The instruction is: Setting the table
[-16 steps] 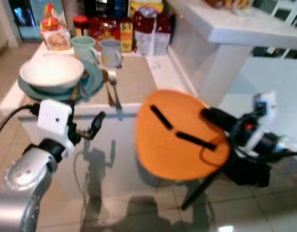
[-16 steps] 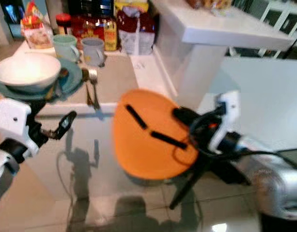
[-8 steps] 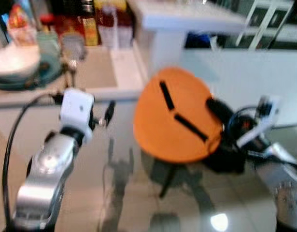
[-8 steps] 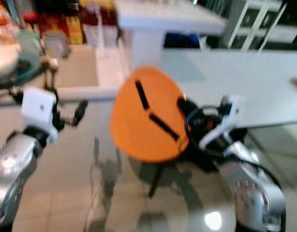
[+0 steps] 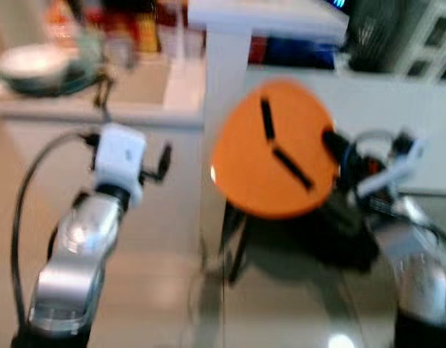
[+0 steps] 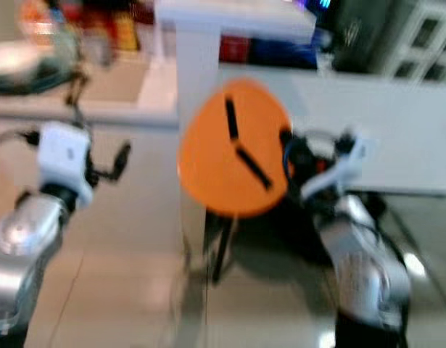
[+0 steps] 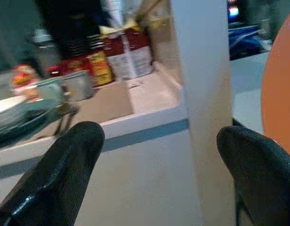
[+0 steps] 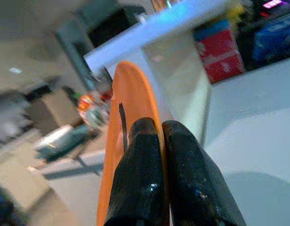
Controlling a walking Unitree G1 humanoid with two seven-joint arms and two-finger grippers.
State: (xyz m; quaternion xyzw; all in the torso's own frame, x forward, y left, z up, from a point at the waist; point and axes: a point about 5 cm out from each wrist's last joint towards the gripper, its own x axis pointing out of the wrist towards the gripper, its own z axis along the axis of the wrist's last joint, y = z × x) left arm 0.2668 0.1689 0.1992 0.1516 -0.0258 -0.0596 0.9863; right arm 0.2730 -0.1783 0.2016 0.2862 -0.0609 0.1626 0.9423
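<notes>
White counter (image 5: 99,109), glossy tiled floor (image 5: 157,275)

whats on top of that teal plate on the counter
A white bowl sits on the round teal plate on the beige counter. The bowl covers the plate's middle, and blur hides anything smaller.

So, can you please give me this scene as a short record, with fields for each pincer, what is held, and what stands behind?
right pincer: shut on the rim of the orange plate, which it holds tilted
left pincer: open, holding nothing, raised in front of the counter
counter: at the far left, carrying a white bowl on a teal plate, with mugs and packets behind, all blurred
image quality: motion blur in both eye views
</notes>
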